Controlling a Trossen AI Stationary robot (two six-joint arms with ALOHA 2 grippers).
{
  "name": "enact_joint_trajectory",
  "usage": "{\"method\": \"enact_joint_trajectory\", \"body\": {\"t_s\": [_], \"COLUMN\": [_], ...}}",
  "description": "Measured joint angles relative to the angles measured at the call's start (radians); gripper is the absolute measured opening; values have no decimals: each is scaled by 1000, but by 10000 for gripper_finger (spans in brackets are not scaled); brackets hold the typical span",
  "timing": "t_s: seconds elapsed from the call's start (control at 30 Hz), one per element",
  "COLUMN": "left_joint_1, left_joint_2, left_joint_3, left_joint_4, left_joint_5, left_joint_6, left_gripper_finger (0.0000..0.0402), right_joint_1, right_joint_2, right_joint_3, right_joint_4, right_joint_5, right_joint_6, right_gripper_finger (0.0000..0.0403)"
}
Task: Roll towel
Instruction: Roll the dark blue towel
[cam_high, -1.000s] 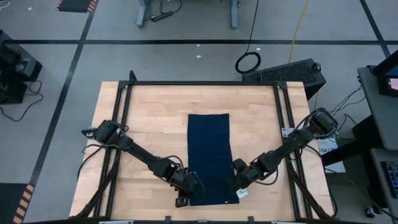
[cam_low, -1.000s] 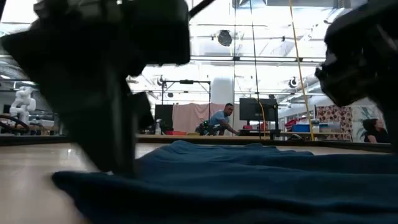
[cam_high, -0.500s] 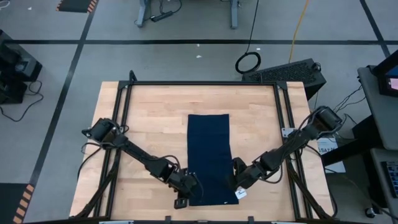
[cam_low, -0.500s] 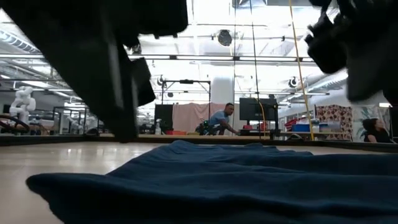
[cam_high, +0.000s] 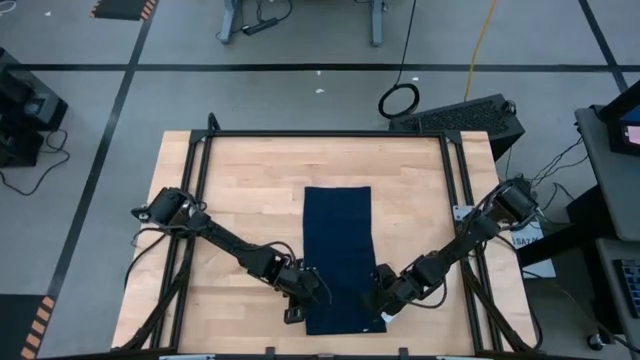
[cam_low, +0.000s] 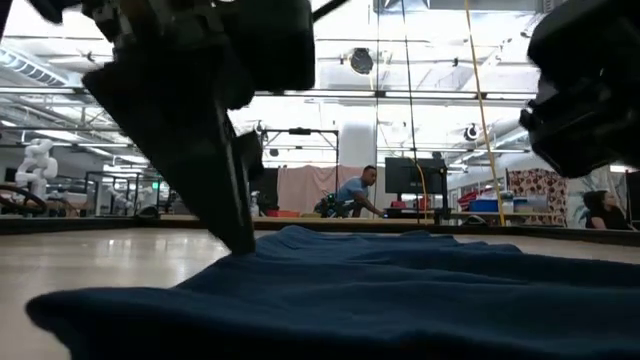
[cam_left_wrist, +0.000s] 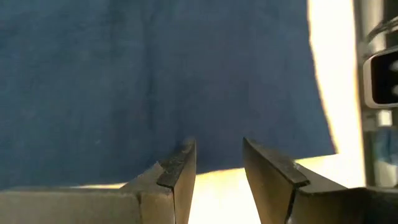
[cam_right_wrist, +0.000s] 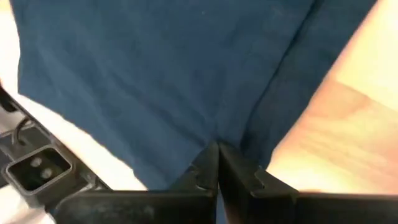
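Note:
The dark navy towel (cam_high: 338, 250) lies flat and lengthwise on the wooden table, its near end between my two grippers. My left gripper (cam_high: 303, 298) stands open at the towel's near left edge, slanting down, with its fingertips (cam_left_wrist: 186, 149) at the cloth's left long edge. My right gripper (cam_high: 380, 302) is shut on the towel at its near right edge. In the low view the towel (cam_low: 400, 290) fills the foreground. The left gripper looms at the left there, and the right gripper's body (cam_low: 590, 95) at the upper right. My left gripper has one fingertip (cam_low: 243, 245) on the towel's top face near its left edge, coming slanting down from the left. Nothing is between its open fingers. My right gripper pinches the towel close to its right long edge (cam_right_wrist: 245, 140), near the near end, between the tips of its two fingers. It comes slanting down from the right. Creases run out from the pinch, and the rest of the cloth lies on the table.
A black metal frame (cam_high: 320, 133) borders the table. Bare wood lies on both sides of the towel and beyond its far end (cam_high: 336, 160). People (cam_low: 352, 192) show in the room far behind the table.
My left gripper rose clear of the towel and came back down on it, a little farther from the near edge. Its fingers kept the same gap. The towel's near left corner has slid slightly toward the near left. My right gripper stayed shut on the cloth.

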Motion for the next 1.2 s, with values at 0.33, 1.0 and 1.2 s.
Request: {"method": "enact_joint_trajectory", "body": {"t_s": [0.33,1.0,1.2], "left_joint_1": [26,250,294], "left_joint_2": [-17,-107,-107], "left_joint_3": [7,91,121], "left_joint_4": [-19,-5,91], "left_joint_5": [12,-2,-44], "left_joint_6": [-96,-673,-700], "left_gripper_finger": [138,138,138], "right_joint_1": [3,-67,-93], "right_joint_2": [-236,-694,-813], "right_joint_3": [3,3,3], "right_joint_4": [-92,-566,-664], "right_joint_5": [12,163,163], "right_joint_6": [-73,-595,-741], "right_gripper_finger": [0,0,0]}}
